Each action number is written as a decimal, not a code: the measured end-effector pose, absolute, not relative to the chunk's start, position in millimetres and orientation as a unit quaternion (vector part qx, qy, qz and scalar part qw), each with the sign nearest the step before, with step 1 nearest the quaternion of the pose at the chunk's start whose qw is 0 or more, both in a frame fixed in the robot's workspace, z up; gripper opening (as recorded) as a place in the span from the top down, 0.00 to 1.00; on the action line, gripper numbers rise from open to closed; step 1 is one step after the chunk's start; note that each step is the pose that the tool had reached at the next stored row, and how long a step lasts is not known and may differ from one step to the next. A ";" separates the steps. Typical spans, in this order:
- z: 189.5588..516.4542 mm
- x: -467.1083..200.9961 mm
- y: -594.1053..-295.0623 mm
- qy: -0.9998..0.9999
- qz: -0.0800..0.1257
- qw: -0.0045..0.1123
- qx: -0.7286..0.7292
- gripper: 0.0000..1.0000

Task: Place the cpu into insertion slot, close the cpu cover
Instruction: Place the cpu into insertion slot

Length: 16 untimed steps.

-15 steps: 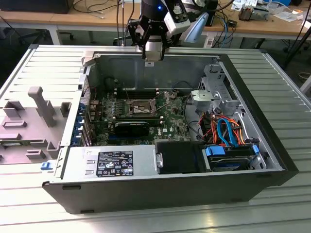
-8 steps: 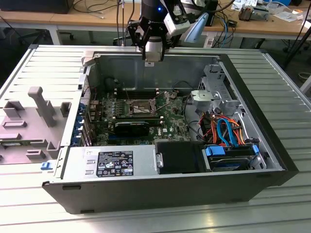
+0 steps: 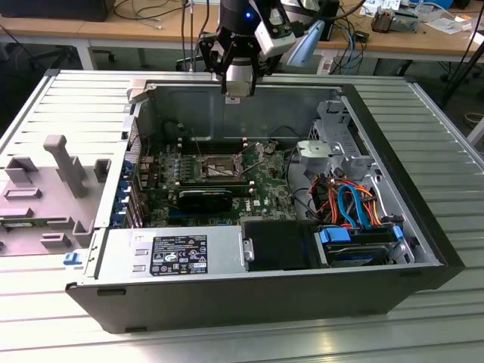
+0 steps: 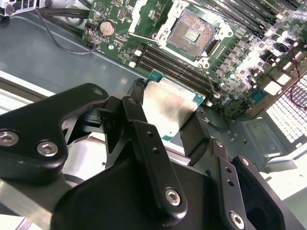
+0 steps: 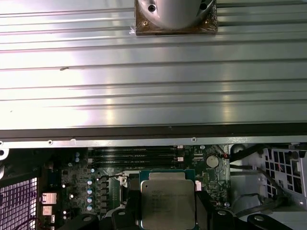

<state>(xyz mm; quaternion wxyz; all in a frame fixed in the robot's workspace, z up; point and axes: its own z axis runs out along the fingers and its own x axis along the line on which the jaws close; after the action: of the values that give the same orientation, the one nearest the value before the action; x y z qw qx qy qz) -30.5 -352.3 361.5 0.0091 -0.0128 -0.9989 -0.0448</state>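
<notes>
my black two-finger claw (image 4: 169, 101) is clamped on the flat grey-silver square cpu chip (image 5: 167, 201), held well apart from the dark-centred, silver-rimmed square insertion slot (image 4: 192, 33), which lies uncovered. recommendation: keep the chip level and square its edges to the slot. my fingers hide the chip's side edges; i cannot make out the cpu cover.
</notes>
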 end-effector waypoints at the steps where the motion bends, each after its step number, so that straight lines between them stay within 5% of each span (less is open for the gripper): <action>1: 361.2 -30.5 -352.4 -0.999 -0.045 0.009 -0.013 0.45; 16: 354.7 -30.5 -352.4 -0.999 -0.045 0.009 -0.013 0.45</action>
<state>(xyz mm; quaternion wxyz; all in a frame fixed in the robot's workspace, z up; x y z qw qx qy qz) -30.5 -352.4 354.7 0.0091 -0.0128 -0.9989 -0.0448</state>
